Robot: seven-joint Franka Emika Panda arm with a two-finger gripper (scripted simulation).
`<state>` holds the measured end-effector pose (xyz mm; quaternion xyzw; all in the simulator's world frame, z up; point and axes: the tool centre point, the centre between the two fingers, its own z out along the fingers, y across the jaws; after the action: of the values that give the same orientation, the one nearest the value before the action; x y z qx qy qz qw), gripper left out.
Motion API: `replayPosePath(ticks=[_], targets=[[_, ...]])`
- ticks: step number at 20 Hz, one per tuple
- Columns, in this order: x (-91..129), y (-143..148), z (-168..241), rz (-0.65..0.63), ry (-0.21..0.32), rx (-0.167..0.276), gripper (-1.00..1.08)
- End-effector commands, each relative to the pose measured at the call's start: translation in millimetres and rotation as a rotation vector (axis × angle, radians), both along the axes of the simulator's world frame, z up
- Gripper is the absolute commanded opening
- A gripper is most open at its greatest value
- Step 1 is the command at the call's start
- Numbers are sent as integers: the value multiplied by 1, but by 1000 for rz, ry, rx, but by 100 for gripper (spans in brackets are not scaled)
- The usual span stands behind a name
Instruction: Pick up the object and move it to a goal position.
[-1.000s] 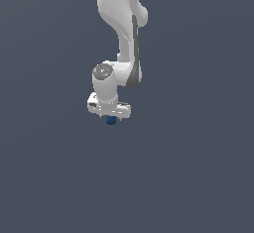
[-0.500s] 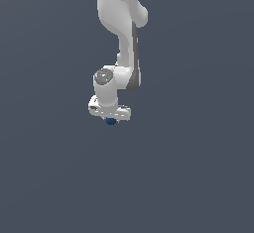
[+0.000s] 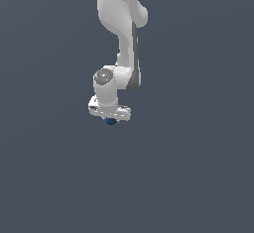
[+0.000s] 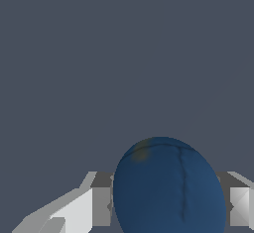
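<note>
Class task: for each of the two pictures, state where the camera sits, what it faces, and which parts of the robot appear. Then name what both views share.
Exterior view: a camera off the arm, position not on record, facing the white arm against a plain grey ground; the gripper holds the dark blue ball at its tips.
Wrist view: mounted on the wrist, looking along the gripper; its fingers flank the ball, which fills the foreground.
Shared: the ball, the gripper and the grey ground.
</note>
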<state>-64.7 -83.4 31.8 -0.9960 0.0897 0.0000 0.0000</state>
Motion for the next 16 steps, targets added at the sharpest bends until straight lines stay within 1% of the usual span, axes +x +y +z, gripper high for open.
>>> replayPosePath(ticks=[1, 8, 16], targets=[[1, 1, 2, 0, -1, 0, -100], [11, 9, 26, 0, -1, 0, -100], [35, 30, 83, 0, 0, -1, -100]])
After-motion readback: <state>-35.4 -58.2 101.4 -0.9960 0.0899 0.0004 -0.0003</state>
